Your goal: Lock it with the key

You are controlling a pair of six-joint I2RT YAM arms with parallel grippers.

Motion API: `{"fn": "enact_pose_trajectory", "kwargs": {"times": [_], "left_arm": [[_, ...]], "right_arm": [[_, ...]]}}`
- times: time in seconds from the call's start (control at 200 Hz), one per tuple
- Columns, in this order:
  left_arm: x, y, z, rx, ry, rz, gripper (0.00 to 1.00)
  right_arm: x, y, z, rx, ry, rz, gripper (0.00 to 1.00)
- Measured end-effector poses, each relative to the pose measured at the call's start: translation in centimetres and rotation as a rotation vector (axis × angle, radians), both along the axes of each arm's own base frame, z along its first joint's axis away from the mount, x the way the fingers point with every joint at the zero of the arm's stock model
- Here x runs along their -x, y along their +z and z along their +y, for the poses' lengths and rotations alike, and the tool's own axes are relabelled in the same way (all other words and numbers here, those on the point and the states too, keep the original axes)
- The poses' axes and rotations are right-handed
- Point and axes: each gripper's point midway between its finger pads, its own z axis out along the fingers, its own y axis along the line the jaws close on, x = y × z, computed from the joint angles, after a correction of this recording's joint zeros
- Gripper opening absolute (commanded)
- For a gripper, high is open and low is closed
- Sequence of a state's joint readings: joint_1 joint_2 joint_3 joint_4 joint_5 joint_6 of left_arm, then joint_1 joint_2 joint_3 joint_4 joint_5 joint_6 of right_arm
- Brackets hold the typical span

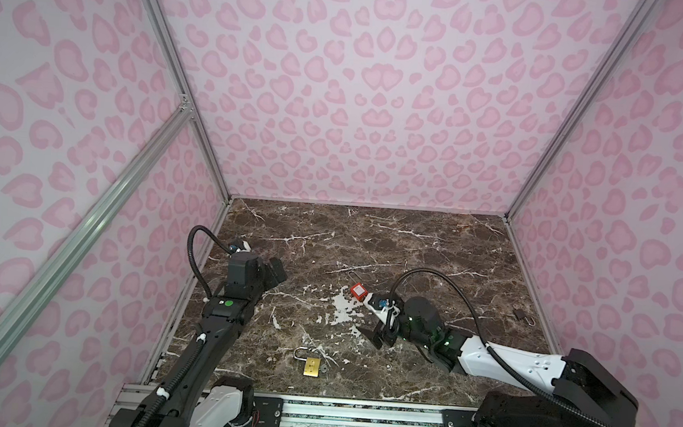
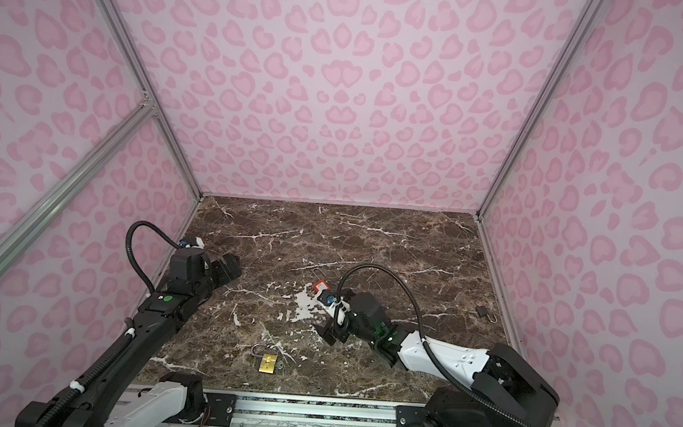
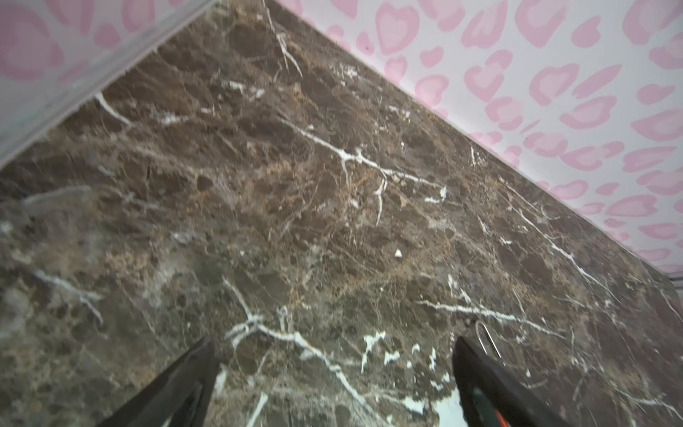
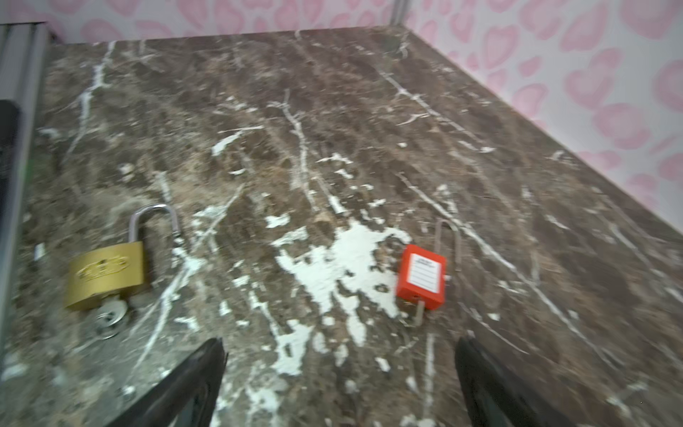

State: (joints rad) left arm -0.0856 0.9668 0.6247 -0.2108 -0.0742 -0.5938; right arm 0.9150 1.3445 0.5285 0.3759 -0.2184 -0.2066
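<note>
Pink-patterned walls point(image 1: 363, 78) enclosed a brown marble worktop point(image 1: 412, 245) veined in white. A brass padlock point(image 4: 105, 275) lay flat near the front edge, left of the middle, with its shackle sprung open and a silvery key point(image 4: 109, 314) at the bottom of its body. A red padlock point(image 4: 421, 275) with a thin shackle lay near the worktop's middle. A small dark padlock point(image 1: 518, 314) lay by the right edge. The left gripper point(image 3: 334, 344) hung by the left edge, jaws wide apart, gripping nothing. The right gripper point(image 4: 340, 345) hung low between the red and brass padlocks, nearer the red one, jaws spread wide and empty, touching neither.
</note>
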Motion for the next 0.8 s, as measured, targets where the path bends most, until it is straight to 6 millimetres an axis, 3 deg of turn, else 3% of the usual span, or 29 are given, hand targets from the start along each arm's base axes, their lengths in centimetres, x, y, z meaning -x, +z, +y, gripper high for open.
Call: {"fn": "enact_pose_trajectory", "kwargs": {"times": [0.18,0.42,0.485,0.8], "left_arm": [[2.2,-1.9,-0.9,0.099,0.0,0.059,1.0],[3.4,-1.3,-1.5,0.173,0.007,0.044,0.99],[3.4,-1.2,-1.5,0.184,0.011,0.047,0.98],[3.9,-1.9,-2.3,0.249,0.009,0.081,0.98]], "right_arm": [[5.4,-2.8,5.8,0.048,0.25,0.072,0.99],[9.4,-5.3,9.4,0.076,0.402,0.148,0.94],[10.2,-5.7,10.0,0.082,0.432,0.165,0.92],[10.3,-7.5,10.9,0.136,0.465,0.195,0.84]]}}
